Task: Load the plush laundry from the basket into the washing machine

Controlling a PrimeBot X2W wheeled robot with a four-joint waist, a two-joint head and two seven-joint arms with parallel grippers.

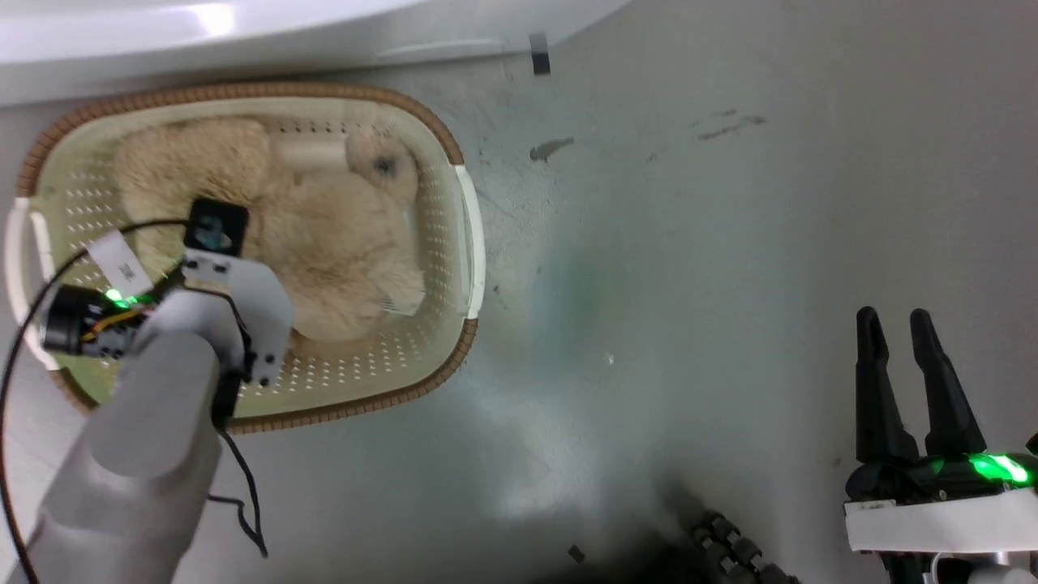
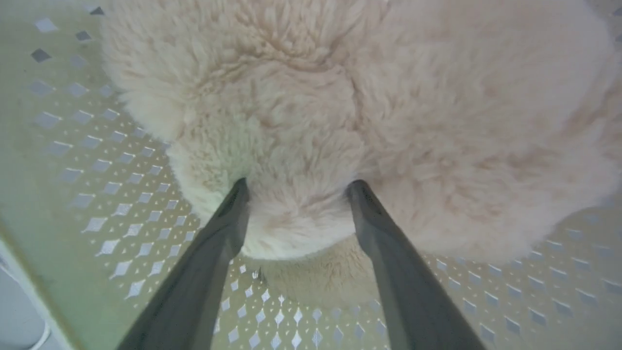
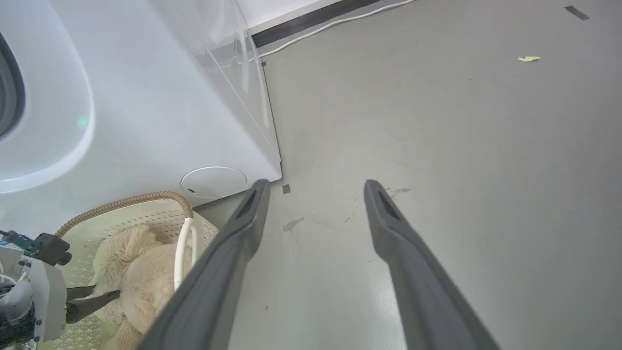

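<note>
The beige shaggy plush laundry (image 1: 324, 235) lies in the cream basket (image 1: 462, 243), which stands on the floor against the white washing machine (image 1: 162, 49). My left arm reaches down into the basket. In the left wrist view my left gripper (image 2: 299, 184) is open, and its fingers (image 2: 228, 218) straddle a rounded furry limb of the plush laundry (image 2: 340, 121), with the tips pressed into the fur. My right gripper (image 1: 894, 324) hangs open over bare floor at the lower right, holding nothing. The right wrist view shows the right gripper (image 3: 317, 184), the washing machine (image 3: 146, 97), the basket rim (image 3: 131, 199) and the left gripper (image 3: 97, 296).
Grey floor (image 1: 730, 243) spreads to the right of the basket, with a dark tape mark (image 1: 539, 61) and a stain (image 1: 551, 148). A white cable (image 3: 330, 24) runs along the wall base. A black cable (image 1: 243, 487) dangles from my left forearm.
</note>
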